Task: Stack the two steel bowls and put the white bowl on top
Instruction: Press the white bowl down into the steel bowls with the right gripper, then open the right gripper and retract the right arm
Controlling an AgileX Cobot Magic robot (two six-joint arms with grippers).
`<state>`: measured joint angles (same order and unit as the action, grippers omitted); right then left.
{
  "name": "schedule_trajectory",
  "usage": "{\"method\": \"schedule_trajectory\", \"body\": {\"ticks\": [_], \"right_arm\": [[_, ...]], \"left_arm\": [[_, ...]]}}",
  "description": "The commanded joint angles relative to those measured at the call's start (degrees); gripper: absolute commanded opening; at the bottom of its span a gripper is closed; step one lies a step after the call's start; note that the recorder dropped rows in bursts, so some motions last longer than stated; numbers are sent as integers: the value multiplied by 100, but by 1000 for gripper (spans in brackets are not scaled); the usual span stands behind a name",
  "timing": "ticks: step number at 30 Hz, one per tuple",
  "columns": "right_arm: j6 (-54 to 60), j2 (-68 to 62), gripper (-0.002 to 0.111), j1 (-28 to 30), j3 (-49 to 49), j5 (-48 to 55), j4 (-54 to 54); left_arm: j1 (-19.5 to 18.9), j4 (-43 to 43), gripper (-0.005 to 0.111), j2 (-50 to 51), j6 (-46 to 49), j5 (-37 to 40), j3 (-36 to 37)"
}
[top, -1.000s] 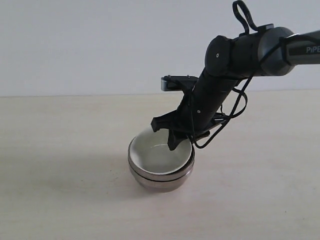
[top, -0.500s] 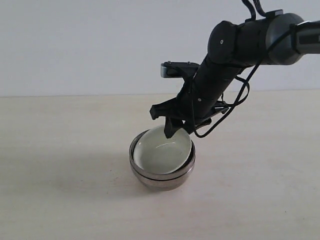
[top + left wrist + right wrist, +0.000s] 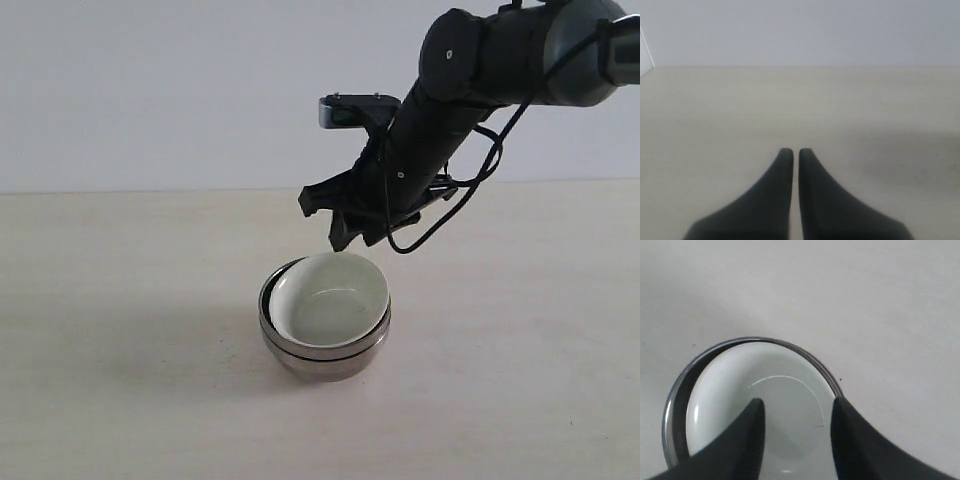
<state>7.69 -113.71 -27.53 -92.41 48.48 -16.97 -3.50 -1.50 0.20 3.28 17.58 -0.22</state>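
The two steel bowls (image 3: 322,352) stand nested one in the other at the middle of the table, and the white bowl (image 3: 330,300) rests inside them, tilted slightly with its far rim raised. My right gripper (image 3: 348,235) hovers open just above the white bowl's far rim, touching nothing. In the right wrist view the white bowl (image 3: 740,385) lies below the right gripper (image 3: 797,405), with the steel rim (image 3: 676,390) showing around it. My left gripper (image 3: 791,151) is shut with nothing in it, over bare table, away from the bowls.
The pale wooden table (image 3: 120,400) spreads around the stack, with a plain wall behind. A loose black cable (image 3: 470,190) hangs from the right arm above the table.
My right gripper let go of the white bowl and rose clear of it. The white bowl stays in the steel stack.
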Motion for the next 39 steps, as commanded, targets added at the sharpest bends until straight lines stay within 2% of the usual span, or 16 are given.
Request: {"method": "schedule_trajectory", "body": {"ticks": [1,7,10,16,30,39], "right_arm": [[380,97,0,-46,-24,298,131],[13,97,0,-46,-24,387,732],[-89,97,0,-46,385,104,872],[-78,97,0,-46,899,-561,903],[37,209,0,-46,886,-780,839],[251,1737,0,-46,1050,-848,839]], "left_arm": [[-19,-62,4,-20,22,1,22],[-19,-62,4,-20,22,1,22],[-19,-62,4,-20,22,1,22],[-19,-62,4,-20,22,1,22],[-19,-62,4,-20,22,1,22],[-19,-62,4,-20,22,1,22]]}}
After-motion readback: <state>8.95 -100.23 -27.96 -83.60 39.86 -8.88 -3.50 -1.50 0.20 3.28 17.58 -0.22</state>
